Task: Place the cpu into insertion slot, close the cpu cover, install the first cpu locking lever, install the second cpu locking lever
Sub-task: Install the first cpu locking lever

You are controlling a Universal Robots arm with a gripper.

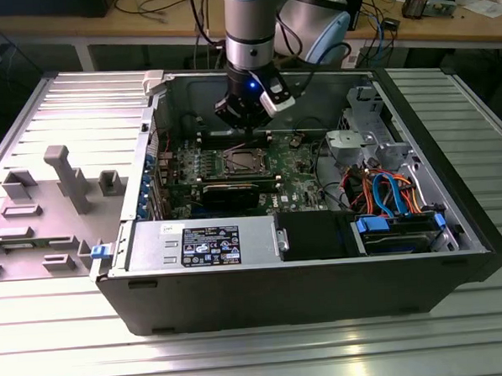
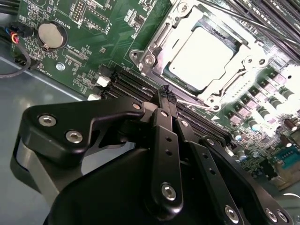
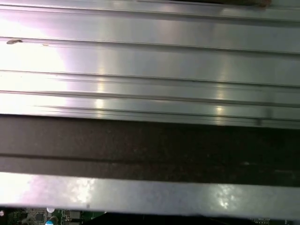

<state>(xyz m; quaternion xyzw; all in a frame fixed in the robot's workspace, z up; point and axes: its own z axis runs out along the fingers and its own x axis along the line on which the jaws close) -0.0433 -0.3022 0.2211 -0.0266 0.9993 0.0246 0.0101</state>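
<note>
The cpu [image 2: 201, 51], a dull silver square, lies in the insertion slot [image 1: 243, 161] on the green board. The cpu cover [image 2: 158, 44], a silvery frame, lies flat around it, and the chip shows through its window. My gripper [image 1: 246, 122] hangs inside the case just behind the slot. In the second wrist view its black fingertips [image 2: 165, 91] are pressed together close beside the slot's edge. They sit right at the end of a thin silvery locking lever [image 2: 197, 104]. Whether they touch that lever I cannot tell.
Long black memory slots [image 2: 124, 84] and a coin battery [image 2: 51, 35] flank the socket. A black expansion card [image 1: 238, 191], the power supply [image 1: 203, 241] and a drive bay with blue cables [image 1: 395, 201] fill the case. Grey fixtures [image 1: 65, 177] stand outside it. The ribbed metal table [image 3: 150, 61] surrounds it.
</note>
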